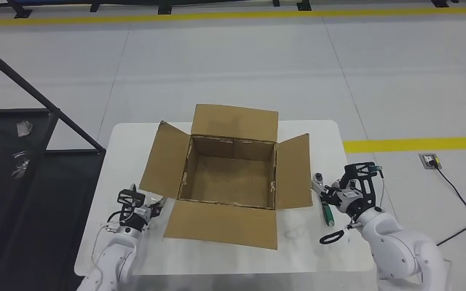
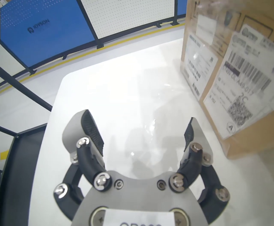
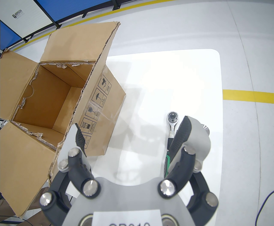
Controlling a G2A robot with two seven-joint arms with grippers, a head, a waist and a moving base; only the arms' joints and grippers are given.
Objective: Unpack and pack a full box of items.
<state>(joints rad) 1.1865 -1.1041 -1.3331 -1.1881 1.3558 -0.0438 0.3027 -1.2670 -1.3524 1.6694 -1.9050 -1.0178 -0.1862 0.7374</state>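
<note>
Box [image 1: 222, 224] open, looks empty | ratchet [image 3: 172, 119] out on surface [image 1: 306, 251] | my L gripper [image 2: 139, 117], R gripper [image 3: 131, 121] both wide, empty | repack pending, I reckon

We're in a robot lab or workshop hall: grey coated floor [image 1: 291, 58] w/ yellow marking lines [image 1: 404, 145], blue partition panel [image 2: 42, 32] & white pegboard [image 2: 128, 17] on black frames, floor socket [image 1: 428, 161] w/ cable [image 1: 451, 185], white worktable [image 1: 306, 247].
</note>
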